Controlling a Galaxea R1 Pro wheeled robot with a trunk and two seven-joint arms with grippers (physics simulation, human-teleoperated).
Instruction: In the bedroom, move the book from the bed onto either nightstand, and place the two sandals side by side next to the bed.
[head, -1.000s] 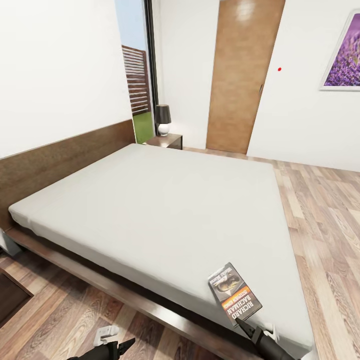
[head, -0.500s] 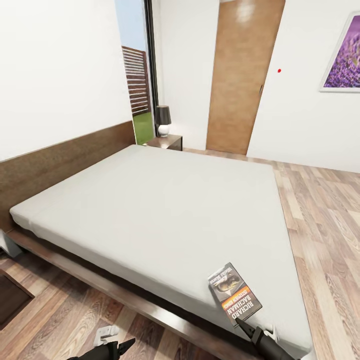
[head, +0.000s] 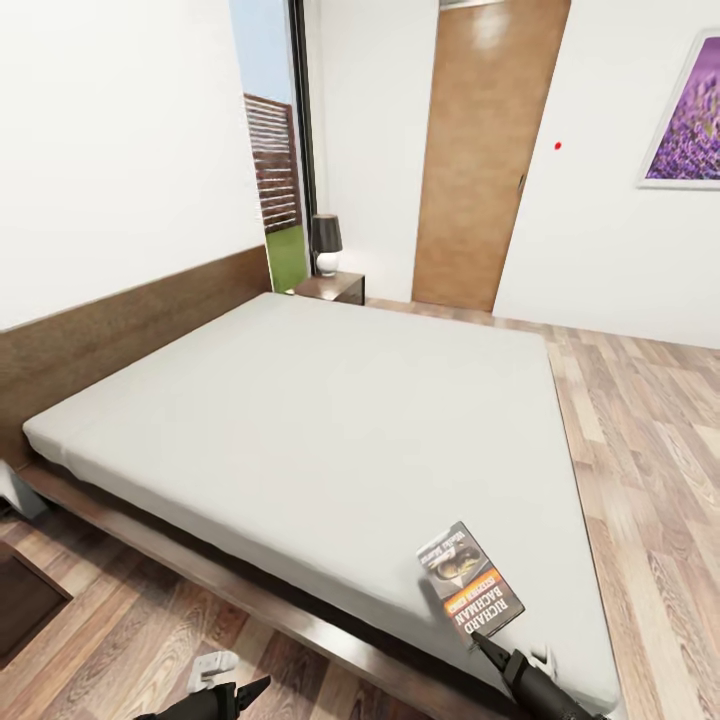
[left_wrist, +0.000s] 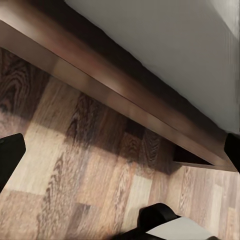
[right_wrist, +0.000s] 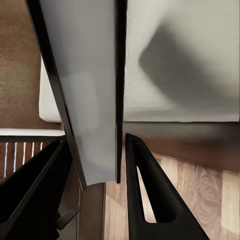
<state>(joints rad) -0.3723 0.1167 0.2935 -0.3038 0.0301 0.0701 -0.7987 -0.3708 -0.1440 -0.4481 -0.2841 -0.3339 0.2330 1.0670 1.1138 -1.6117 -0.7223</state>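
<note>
The book (head: 468, 580), dark with an orange band and white lettering, is at the near corner of the bed (head: 330, 420). My right gripper (head: 485, 648) is shut on the book's near edge. In the right wrist view the book (right_wrist: 92, 75) shows edge-on as a thin grey slab between the black fingers (right_wrist: 150, 190) of the right gripper (right_wrist: 95, 141). My left gripper (head: 250, 688) hangs low over the floor beside the bed frame. In the left wrist view the left gripper (left_wrist: 121, 150) is open, with only floor between its fingers. A nightstand (head: 335, 284) stands at the bed's far side. The sandals are out of view.
A dark lamp (head: 325, 240) stands on the far nightstand, beside a tall window (head: 270, 150) and a brown door (head: 480, 160). Another dark-brown piece of furniture (head: 20, 590) sits by the headboard (head: 130, 320) on my side. Wood-plank floor (head: 650, 450) runs along the bed's foot.
The whole view has drifted slightly, so the camera has moved. The book's near end sits a little higher in the right gripper. The left gripper has held still.
</note>
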